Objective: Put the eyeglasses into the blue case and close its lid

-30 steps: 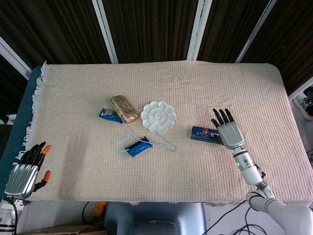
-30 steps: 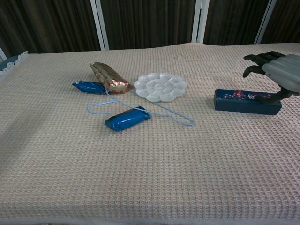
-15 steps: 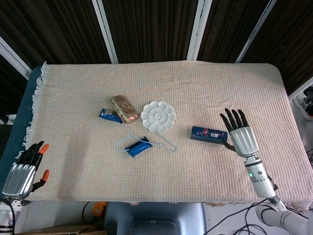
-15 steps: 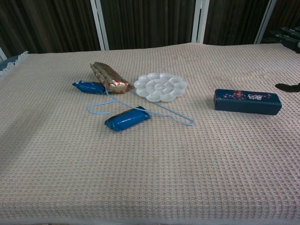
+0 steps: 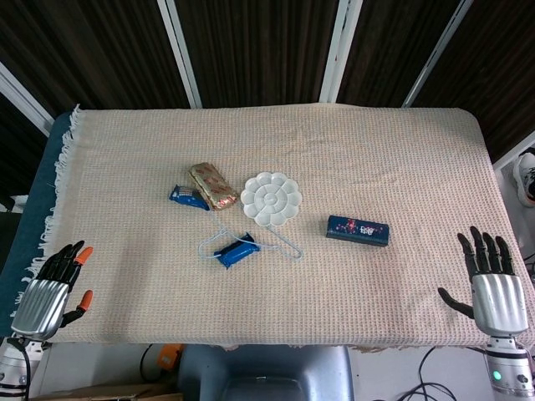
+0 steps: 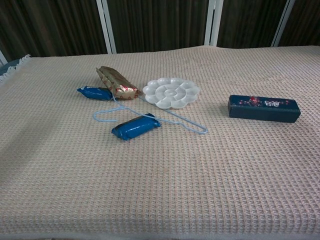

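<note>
One blue case (image 5: 358,230), lid down, lies toward the cloth's (image 5: 401,150) right edge. Mid-cloth sit two blue packets (image 5: 236,251), one gold packet (image 5: 211,185), one white palette (image 5: 271,199) and one light-blue hanger (image 6: 150,116). Left hand (image 5: 46,294) and right hand (image 5: 495,288) hold nothing, fingers spread, at the near corners.
</note>
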